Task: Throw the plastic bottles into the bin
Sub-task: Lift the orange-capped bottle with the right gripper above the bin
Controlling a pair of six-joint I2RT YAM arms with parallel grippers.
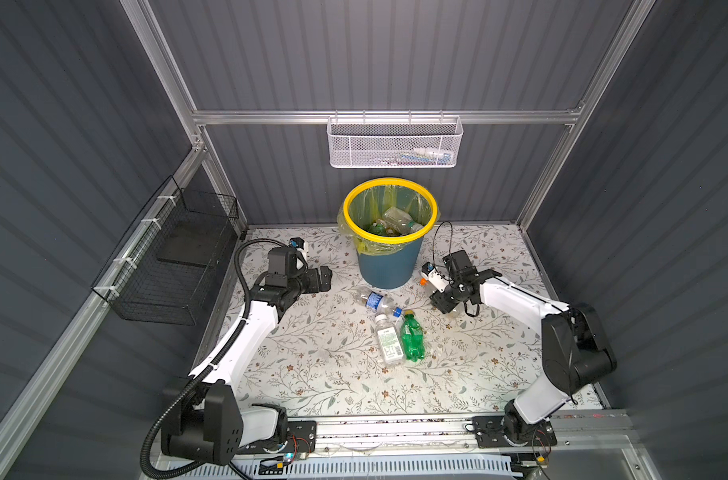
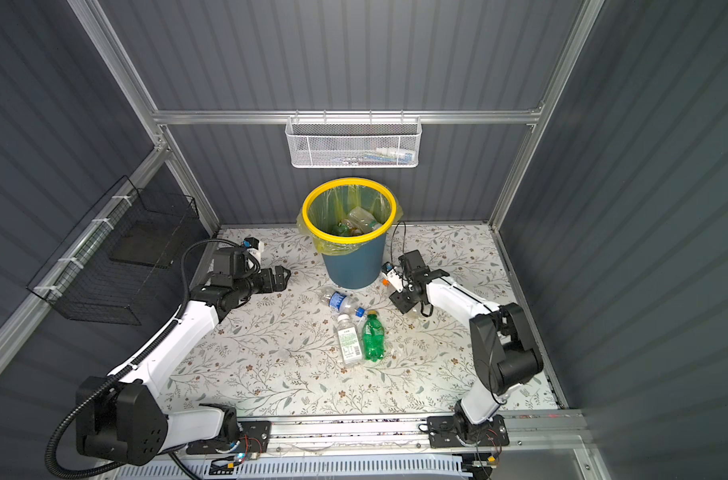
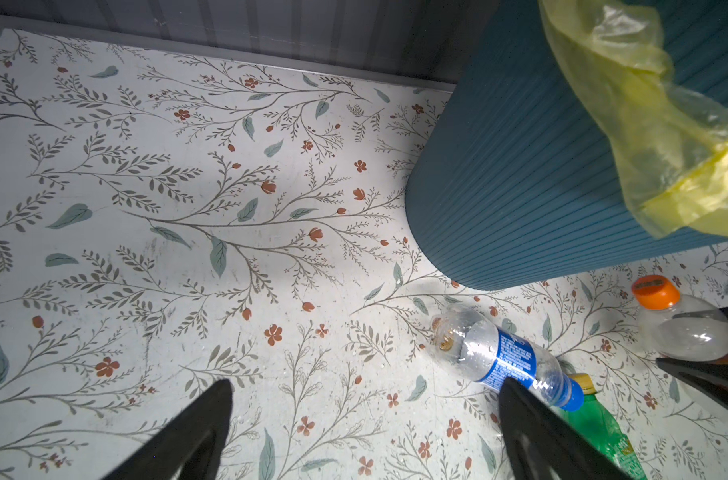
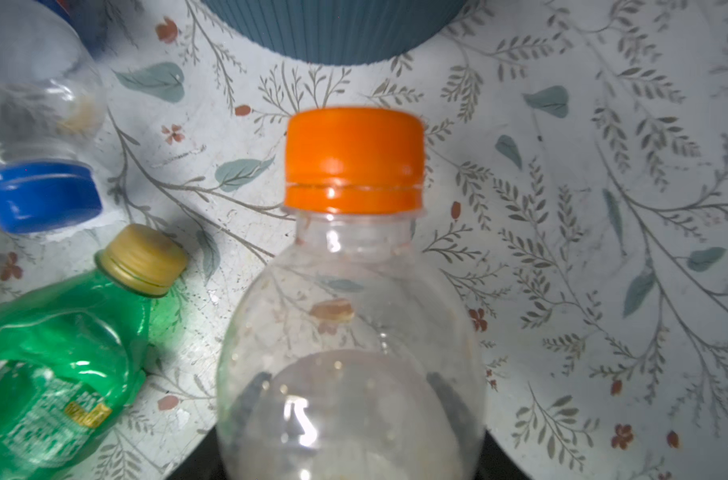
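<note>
Grey ribbed walls all round and a floral-print table (image 1: 312, 374) underneath. The biggest thing on it is the bin (image 1: 389, 266), at the back middle by the wall, with its yellow liner flopping over the rim. A few binned bottles (image 1: 395, 222) sit inside.

The left gripper (image 1: 327, 280) hovers over bare table on the bin's left, jaws spread wide with nothing between them. The right gripper (image 1: 440, 300) is down low just beside the bin's base on the other side. It looks clamped across the belly of a clear orange-capped bottle (image 4: 354, 332), with the cap aimed at the bin wall. The wrist view is too blurry and close for me to say if the bottle is off the table yet.

Three more to go, lying in front of the bin:
- a blue-capped bottle (image 1: 374, 300), nearest the bin
- a white-capped bottle (image 1: 389, 343)
- a green bottle (image 1: 412, 338), right alongside the white-capped one

What I'd worry about:
- **Grip:** that bottle is thin, round and slick, so a squeeze on the belly could dent it and let it squirt out on the way up.
- **Bin:** it is tall and right there, so a lift that isn't high enough could clip the rim or snag the loose liner, and maybe shove the bin.
- **Neighbours:** a low swing could send the blue-capped bottle rolling.
</note>
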